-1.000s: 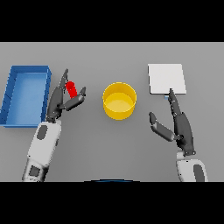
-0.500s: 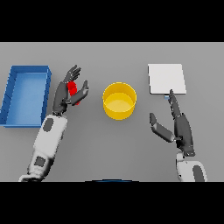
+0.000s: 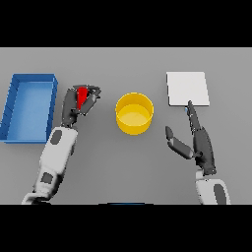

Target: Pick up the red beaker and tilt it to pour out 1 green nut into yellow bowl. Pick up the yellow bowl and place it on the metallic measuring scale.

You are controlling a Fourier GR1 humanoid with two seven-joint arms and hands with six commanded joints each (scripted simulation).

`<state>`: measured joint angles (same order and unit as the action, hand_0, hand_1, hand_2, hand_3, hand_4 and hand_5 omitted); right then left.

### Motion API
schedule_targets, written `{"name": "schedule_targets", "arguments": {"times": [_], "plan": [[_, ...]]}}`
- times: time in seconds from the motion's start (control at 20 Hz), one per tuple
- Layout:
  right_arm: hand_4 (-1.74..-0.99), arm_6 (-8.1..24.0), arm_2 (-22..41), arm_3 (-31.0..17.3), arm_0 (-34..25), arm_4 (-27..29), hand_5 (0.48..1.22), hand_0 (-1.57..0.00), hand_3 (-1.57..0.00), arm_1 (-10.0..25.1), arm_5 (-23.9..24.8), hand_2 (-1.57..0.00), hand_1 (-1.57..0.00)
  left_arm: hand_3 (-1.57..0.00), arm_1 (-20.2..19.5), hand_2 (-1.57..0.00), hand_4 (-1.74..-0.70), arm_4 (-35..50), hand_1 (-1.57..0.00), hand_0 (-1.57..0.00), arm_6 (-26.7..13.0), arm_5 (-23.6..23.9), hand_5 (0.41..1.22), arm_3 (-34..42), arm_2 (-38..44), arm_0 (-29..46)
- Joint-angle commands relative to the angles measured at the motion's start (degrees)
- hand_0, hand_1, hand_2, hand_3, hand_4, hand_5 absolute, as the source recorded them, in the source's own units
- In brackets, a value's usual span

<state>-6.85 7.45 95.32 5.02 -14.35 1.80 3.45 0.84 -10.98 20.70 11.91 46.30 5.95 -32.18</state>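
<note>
Left hand (image 3: 74,106) now closes fully around red beaker (image 3: 81,97), left of yellow bowl (image 3: 134,113)
Curled fingers secure it for pouring; right hand (image 3: 199,142) waits, fingers apart, below scale (image 3: 187,88)

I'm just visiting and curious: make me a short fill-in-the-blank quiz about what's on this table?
1. The left hand has its fingers curled round the ____ beaker.
2. The yellow bowl sits between the beaker and the ____ scale.
3. The blue bin lies on the robot's ____ side.

Missing words: red; metallic; left
</note>
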Motion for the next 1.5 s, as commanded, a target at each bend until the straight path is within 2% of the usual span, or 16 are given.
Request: {"name": "schedule_targets", "arguments": {"times": [0.0,0.15,0.25,0.45,0.5,0.55,0.6,0.75,0.9,0.95,1.2,1.25,1.4,1.45], "plan": [[-1.186,-0.5,-0.5,0.9,-0.1,0.4,0.670,0.00,0.00,0.6,-0.1,0.00,0.00,-1.42,-0.4,-1.47,-1.69,-0.2,-1.47,-1.46,-0.7,0.2,1.129,0.8,-0.2,-0.2],[-1.141,-0.4,-0.8,0.9,-0.7,-0.4,0.660,0.00,0.00,1.3,0.5,0.00,0.00,-1.49,-1.3,-1.52,-1.71,-1.3,-1.52,-1.52,-2.9,0.5,1.125,2.8,-1.5,-1.3],[-1.116,-1.4,-0.4,0.7,0.1,-1.3,0.656,0.00,0.00,1.4,0.8,0.00,0.00,-1.52,-3.1,-1.54,-1.72,-3.2,-1.54,-1.54,-3.7,-0.3,1.127,5.6,-3.7,-0.9],[-1.095,-0.7,-0.1,0.8,0.3,-2.0,0.660,0.00,0.00,1.7,0.7,0.00,0.00,-1.55,-8.6,-1.56,-1.73,-12.5,-1.56,-1.56,-10.3,-2.5,1.139,10.1,-11.9,-3.1],[-1.092,-1.9,0.0,0.9,1.2,-2.1,0.661,0.00,0.00,1.6,0.8,0.00,0.00,-1.55,-9.4,-1.56,-1.74,-14.5,-1.56,-1.56,-11.4,-3.3,1.136,11.0,-13.9,-3.3],[-1.092,-1.1,-0.1,0.9,0.2,-1.6,0.663,0.00,0.00,1.3,0.6,0.00,0.00,-1.55,-9.8,-1.56,-1.74,-15.9,-1.56,-1.56,-12.5,-3.9,1.132,11.7,-15.4,-3.5],[-1.092,-1.9,-0.1,1.4,0.9,-1.4,0.667,0.00,0.00,1.6,0.4,0.00,0.00,-1.55,-10.1,-1.56,-1.74,-16.8,-1.56,-1.56,-13.4,-4.5,1.127,12.2,-16.4,-3.5],[-1.092,0.2,0.7,1.6,0.4,-2.7,0.664,0.00,0.00,1.1,0.8,0.00,0.00,-1.55,-10.4,-1.56,-1.74,-18.3,-1.56,-1.56,-15.1,-5.3,1.136,12.7,-18.3,-4.0],[-1.086,-1.3,1.0,1.1,0.6,-2.5,0.679,0.00,0.00,0.7,0.5,0.00,0.00,-1.56,-13.1,-1.57,-1.74,-24.2,-1.57,-1.57,-18.1,-8.4,1.152,12.2,-23.4,-8.1],[-1.069,-0.7,0.6,1.2,0.0,-2.0,0.685,0.00,0.00,1.1,0.2,0.00,0.00,-1.56,-13.4,-1.57,-1.74,-26.7,-1.57,-1.57,-19.6,-9.6,1.153,11.5,-25.6,-10.3],[-1.068,-0.9,1.0,2.0,0.3,-2.6,0.689,0.00,0.00,1.2,0.3,0.00,0.00,-1.57,-15.8,-1.57,-1.74,-36.6,-1.57,-1.57,-19.7,-17.1,1.199,6.5,-35.6,-19.0],[-1.070,-0.2,0.5,1.6,-0.1,-2.2,0.686,0.00,0.00,1.2,0.3,0.00,0.00,-1.57,-15.8,-1.57,-1.69,-38.4,-1.57,-1.57,-19.4,-18.2,1.203,5.4,-37.6,-20.4],[-1.063,-1.6,0.8,2.1,0.9,-1.5,0.681,0.00,0.00,1.0,-0.3,0.00,0.00,-1.57,-15.7,-1.57,-1.58,-42.5,-1.57,-1.57,-18.9,-23.3,1.212,3.1,-42.8,-24.2],[-1.060,-0.4,0.8,1.3,0.5,-1.5,0.675,0.00,0.00,0.6,-0.3,0.00,0.00,-1.57,-15.9,-1.57,-1.61,-43.7,-1.57,-1.57,-18.9,-24.4,1.214,2.2,-44.3,-25.5]]}}
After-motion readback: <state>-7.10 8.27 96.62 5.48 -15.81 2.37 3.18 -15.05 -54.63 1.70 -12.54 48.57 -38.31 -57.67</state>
